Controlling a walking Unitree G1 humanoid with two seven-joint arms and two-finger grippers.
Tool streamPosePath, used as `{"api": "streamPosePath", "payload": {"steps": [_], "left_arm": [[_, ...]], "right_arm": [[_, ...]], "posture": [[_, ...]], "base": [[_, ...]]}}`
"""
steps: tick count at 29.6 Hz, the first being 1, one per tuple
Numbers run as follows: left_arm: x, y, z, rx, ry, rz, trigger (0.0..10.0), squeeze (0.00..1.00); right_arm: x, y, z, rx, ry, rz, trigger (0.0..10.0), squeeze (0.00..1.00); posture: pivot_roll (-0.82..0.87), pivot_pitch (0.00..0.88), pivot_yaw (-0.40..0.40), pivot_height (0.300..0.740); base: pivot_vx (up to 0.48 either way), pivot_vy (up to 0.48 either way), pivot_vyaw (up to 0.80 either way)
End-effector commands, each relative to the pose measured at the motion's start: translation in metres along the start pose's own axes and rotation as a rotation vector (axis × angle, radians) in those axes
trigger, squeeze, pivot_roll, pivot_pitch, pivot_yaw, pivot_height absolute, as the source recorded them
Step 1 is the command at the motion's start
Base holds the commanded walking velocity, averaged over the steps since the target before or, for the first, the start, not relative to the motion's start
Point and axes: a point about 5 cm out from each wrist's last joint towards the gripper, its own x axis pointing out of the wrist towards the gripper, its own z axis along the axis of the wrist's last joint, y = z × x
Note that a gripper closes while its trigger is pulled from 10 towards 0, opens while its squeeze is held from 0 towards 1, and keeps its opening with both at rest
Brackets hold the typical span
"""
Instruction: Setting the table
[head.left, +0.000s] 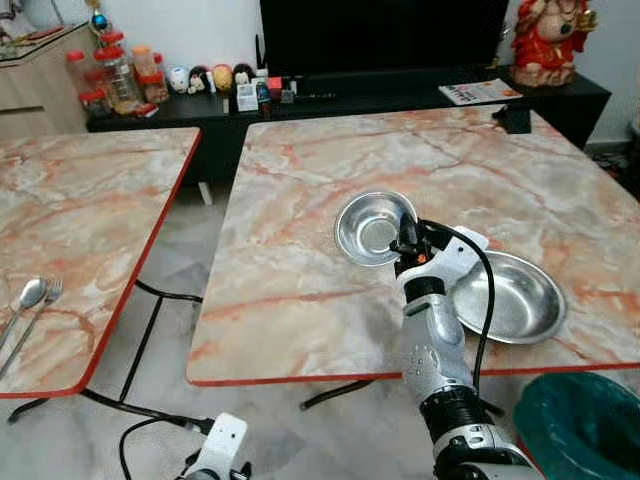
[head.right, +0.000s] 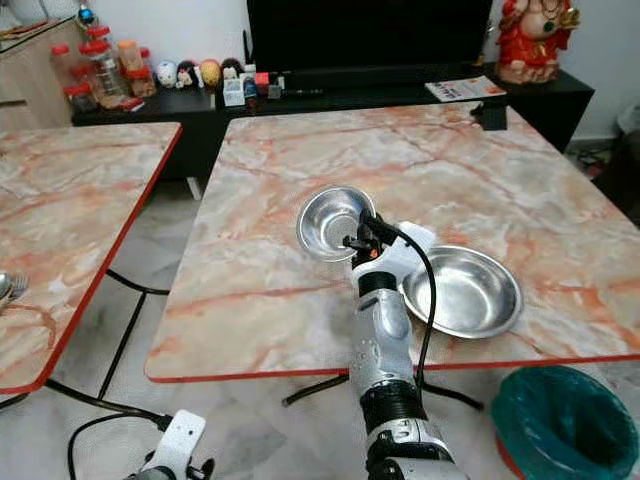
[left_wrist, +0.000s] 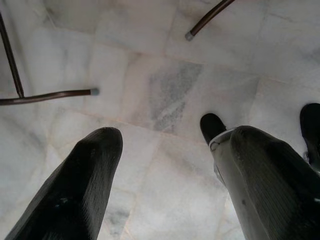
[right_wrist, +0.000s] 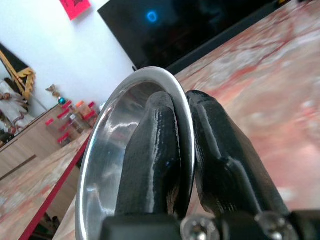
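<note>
A small steel bowl (head.left: 372, 230) hangs tilted above the marble table (head.left: 300, 250), its near right rim pinched by my right gripper (head.left: 407, 240). In the right wrist view one finger (right_wrist: 152, 150) lies inside the small steel bowl (right_wrist: 110, 145) and the other outside, shut on the rim. A larger steel plate (head.left: 510, 295) lies flat just right of the arm, near the table's front edge. My left gripper (left_wrist: 165, 175) hangs low over the floor, open and holding nothing. A spoon (head.left: 25, 300) and a fork (head.left: 45, 298) rest on the left table (head.left: 90, 220).
A teal bin (head.left: 580, 420) stands on the floor at the front right. A dark TV console (head.left: 350, 100) with jars and figurines runs along the back wall. A floor gap with table legs and a cable (head.left: 150, 330) separates the two tables.
</note>
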Motion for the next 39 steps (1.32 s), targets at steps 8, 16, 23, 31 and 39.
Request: {"api": "streamPosePath", "payload": {"steps": [8,16,23,31,39], "left_arm": [[-0.0008,-0.0051,-0.0044,0.016,0.013,-0.013,10.0,0.0],[-0.0009,-0.0053,-0.005,0.001,0.014,-0.007,10.0,0.0],[-0.0008,-0.0049,-0.0045,-0.011,0.012,-0.003,10.0,0.0],[-0.0005,-0.0031,-0.0024,-0.011,0.003,0.013,10.0,0.0],[-0.0004,-0.0025,-0.0024,-0.007,0.004,0.023,10.0,0.0]], "right_arm": [[0.0036,0.0093,0.0028,-0.002,-0.015,0.022,10.0,0.0],[0.0046,0.0107,0.0038,0.005,-0.015,0.027,10.0,0.0],[0.0044,0.0127,0.0023,0.014,-0.006,0.032,10.0,0.0],[0.0055,0.0138,0.0021,0.016,0.004,0.036,10.0,0.0],[0.0056,0.0156,0.0034,-0.011,-0.004,0.05,10.0,0.0]], "posture": [[0.03,0.0,0.057,0.74],[0.03,0.0,0.055,0.74],[0.03,0.0,0.051,0.74],[0.03,0.0,0.051,0.74],[0.03,0.0,0.05,0.74]], "base": [[0.0,-0.463,0.0],[0.0,-0.268,0.0],[0.0,0.0,0.0],[0.0,0.0,0.0],[0.139,0.0,0.13]]}}
